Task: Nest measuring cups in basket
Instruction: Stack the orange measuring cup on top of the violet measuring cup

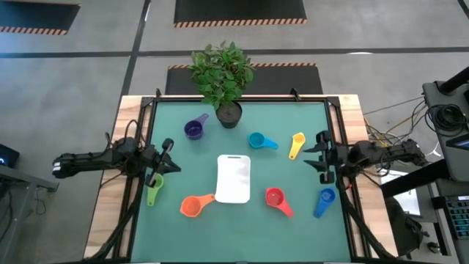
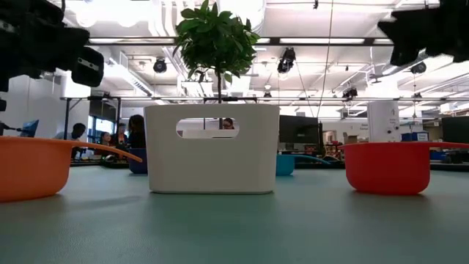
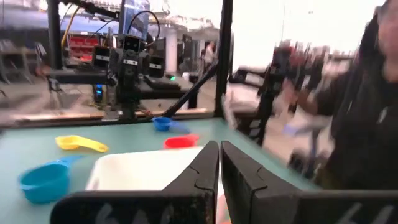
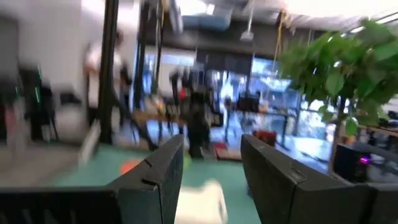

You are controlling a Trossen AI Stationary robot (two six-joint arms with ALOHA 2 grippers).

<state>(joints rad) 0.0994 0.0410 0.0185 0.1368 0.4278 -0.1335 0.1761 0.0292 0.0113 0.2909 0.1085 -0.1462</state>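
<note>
The white basket (image 1: 234, 178) stands in the middle of the green mat. Seven cups rest on their bases around it: purple (image 1: 193, 130), teal (image 1: 260, 141) and yellow (image 1: 296, 144) on the far side, green (image 1: 154, 192) and orange (image 1: 193, 205) near left, red (image 1: 276, 198) and blue (image 1: 325, 199) near right. My left gripper (image 1: 168, 157) hovers shut at the mat's left edge, above the green cup's far side. Its fingers (image 3: 219, 165) point toward the basket (image 3: 143, 171). My right gripper (image 1: 317, 156) hovers open (image 4: 211, 162) at the right edge, between the yellow and blue cups.
A potted plant (image 1: 223, 77) in a dark pot stands at the far edge of the mat, behind the basket. Black frame rails run along the mat's left and right sides. People show in the room beyond the table.
</note>
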